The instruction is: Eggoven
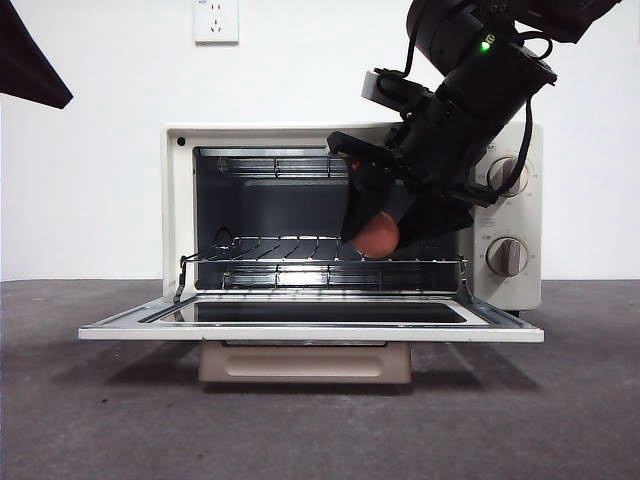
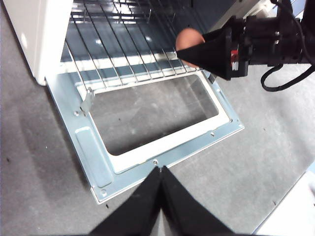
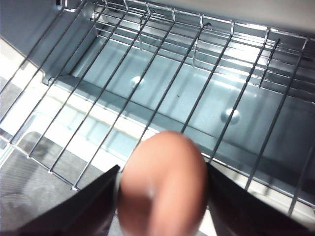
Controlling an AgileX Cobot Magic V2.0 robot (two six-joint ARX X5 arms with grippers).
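The cream toaster oven [image 1: 180,200] stands open, its glass door [image 1: 310,330] folded flat to the front. My right gripper [image 1: 372,230] is opening on the reddish-brown egg [image 1: 376,236] and lets it go just above the front right part of the wire rack [image 1: 270,250], inside the oven mouth. In the right wrist view the egg [image 3: 162,189] sits between the two jaws over the rack [image 3: 147,88]. My left gripper [image 2: 161,169] is shut and empty, above the door's front edge [image 2: 167,155]; its view also shows the egg [image 2: 188,39] in the right gripper.
Two knobs [image 1: 507,256] sit on the oven's right panel. A crumb tray [image 1: 305,362] shows under the door. The oven stands on a dark grey mat [image 1: 100,420]. A wall socket [image 1: 216,20] is on the white wall behind.
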